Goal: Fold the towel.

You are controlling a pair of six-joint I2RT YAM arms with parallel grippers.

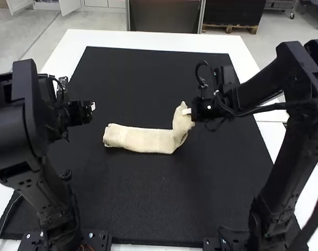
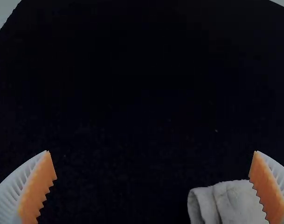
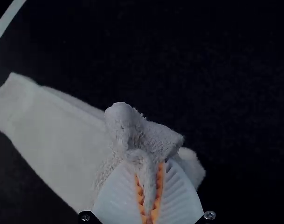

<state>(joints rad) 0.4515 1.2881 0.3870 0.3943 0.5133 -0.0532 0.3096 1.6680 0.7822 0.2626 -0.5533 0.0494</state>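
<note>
Black matting (image 1: 138, 209) covered most of a white table (image 1: 148, 39), with a cream towel (image 1: 143, 140) near the middle, seen from high behind the two robot arms. Taking twelve o'clock as the far edge, the towel formed a long, narrow band, its flatter length running from the center toward nine o'clock. Layered edges showed at that end, where the cloth was doubled over and softly rounded. Its other end bent sharply toward one o'clock, bunched and propped up at the right gripper (image 1: 186, 111). Up close, in the right wrist view, the fabric looked plush and fuzzy, smooth along the flat stretch but crumpled into thick lobes at the grip. A pinched fold stood between the orange pads (image 3: 159, 184) of the right gripper (image 3: 148, 172), its white, ribbed fingers clamped on the bunched end. Toward ten o'clock from the towel, the left gripper (image 1: 93, 106) hung near the doubled end. Its own wrist view showed the two fingers spread wide, with that end of the cloth beside one of them. Left arm (image 1: 28, 125) and right arm (image 1: 292, 151) flanked the mat, at about nine and three o'clock.
</note>
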